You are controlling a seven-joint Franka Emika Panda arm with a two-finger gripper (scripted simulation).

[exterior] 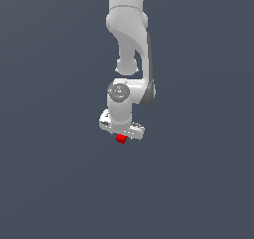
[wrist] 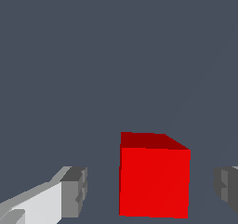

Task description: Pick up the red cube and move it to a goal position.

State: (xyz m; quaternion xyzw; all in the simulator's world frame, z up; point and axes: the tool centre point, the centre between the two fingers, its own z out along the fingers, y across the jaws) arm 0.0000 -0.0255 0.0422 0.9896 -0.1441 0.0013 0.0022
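— Seen from the exterior view, going left to right?

— Plain grey floor (exterior: 44,183) on the exterior view's left. Near the middle, a white arm (exterior: 130,39) reaching down from the top edge, bent at a rounded joint with a dark disc. Under that, the gripper (exterior: 122,134), its pale crossbar tilted so that the end toward the exterior view's right sits lower. More bare grey off to the right.

— And the red cube?

— Right under the crossbar: the red cube (exterior: 121,139), tiny, far narrower than the gripper body, partly tucked beneath it. Hard to tell from here whether resting on the floor or lifted clear of it.

— Anything clearer in the wrist view?

— Yes. One finger (wrist: 74,192) with a grey pad on a white base, then a strip of bare grey, then the cube (wrist: 155,179), upright, bright front face and darker top face showing. Past it another strip of grey, and the second grey pad at the picture's edge.

— Touching the cube?

— No. Apart on both sides. Spread wide, jaws straddling the cube with a visible gap at each pad, gripping nothing. Cube closer to the second pad than to the first, though not by much.
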